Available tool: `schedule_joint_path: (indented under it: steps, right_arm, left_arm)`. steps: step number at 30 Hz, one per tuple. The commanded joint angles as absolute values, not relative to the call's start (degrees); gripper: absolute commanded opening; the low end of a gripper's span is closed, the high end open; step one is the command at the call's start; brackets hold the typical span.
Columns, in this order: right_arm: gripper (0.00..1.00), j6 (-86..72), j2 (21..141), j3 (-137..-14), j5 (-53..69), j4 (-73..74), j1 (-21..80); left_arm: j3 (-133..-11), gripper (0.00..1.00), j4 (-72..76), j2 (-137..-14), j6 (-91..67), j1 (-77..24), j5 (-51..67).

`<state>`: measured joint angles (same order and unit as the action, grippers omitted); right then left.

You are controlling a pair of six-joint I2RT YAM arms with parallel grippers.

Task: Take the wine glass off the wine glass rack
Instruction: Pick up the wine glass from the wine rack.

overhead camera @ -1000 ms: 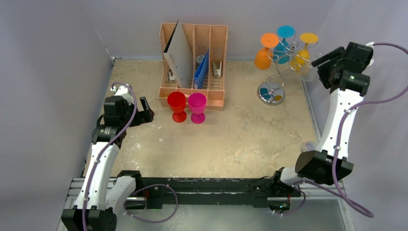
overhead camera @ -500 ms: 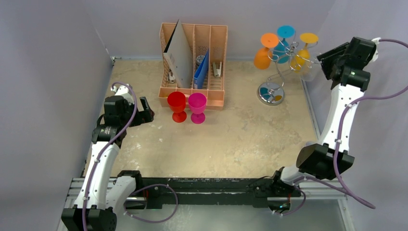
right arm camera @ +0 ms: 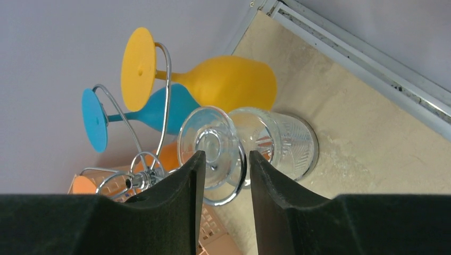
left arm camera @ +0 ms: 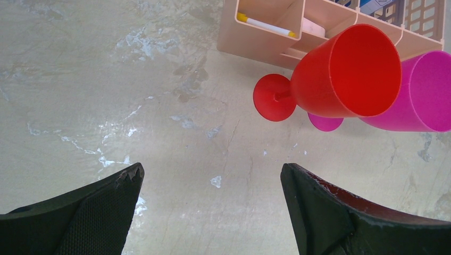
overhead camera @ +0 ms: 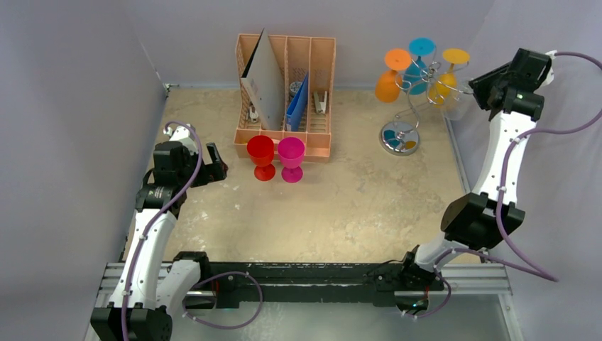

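Note:
The silver wire wine glass rack [overhead camera: 410,106] stands at the back right on its round disc base [overhead camera: 400,137]. Orange [overhead camera: 389,82], blue [overhead camera: 419,67] and yellow [overhead camera: 447,78] wine glasses hang upside down from it. A clear wine glass [right arm camera: 282,143] hangs on its right side, foot disc [right arm camera: 210,143] toward my right gripper [right arm camera: 226,156]. That gripper [overhead camera: 486,84] is level with the rack's top at its right, jaws a narrow gap apart, tips in front of the clear foot. My left gripper [left arm camera: 213,175] is open and empty over the table at the left [overhead camera: 219,169].
A peach slotted organiser [overhead camera: 284,92] with a grey board and a blue folder stands at the back middle. A red glass [overhead camera: 261,156] and a magenta glass [overhead camera: 291,158] stand upright in front of it. Grey walls close in on the left, back and right.
My right wrist has moved right and toward the back wall, staying at about the same height beside the rack's top. The left arm has not moved.

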<state>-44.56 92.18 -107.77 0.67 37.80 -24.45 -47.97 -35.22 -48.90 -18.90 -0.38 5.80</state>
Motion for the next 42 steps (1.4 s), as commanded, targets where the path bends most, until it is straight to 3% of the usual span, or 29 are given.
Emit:
schedule_joint_path:
  steps: [1,19,28,42]
  right_arm:
    - [0.37,-42.92,92.4,-111.59,1.58,36.89,-24.74]
    - [0.07,-39.11,89.1,-107.94,1.73,36.13,-24.79]
    - [0.0,-39.3,90.01,-108.5,4.09,35.95,-24.79]
    - [0.0,-42.37,87.3,-104.51,7.65,34.23,-24.79]
  left_arm:
    - [-47.98,1.0,-33.34,-48.87,-18.46,-0.09,6.48]
    - [-47.97,1.0,-33.31,-48.72,-18.46,-0.09,6.67]
    - [-47.93,1.0,-33.33,-48.25,-18.41,-0.09,6.45]
    - [-47.96,1.0,-33.4,-48.65,-18.42,-0.09,6.44]
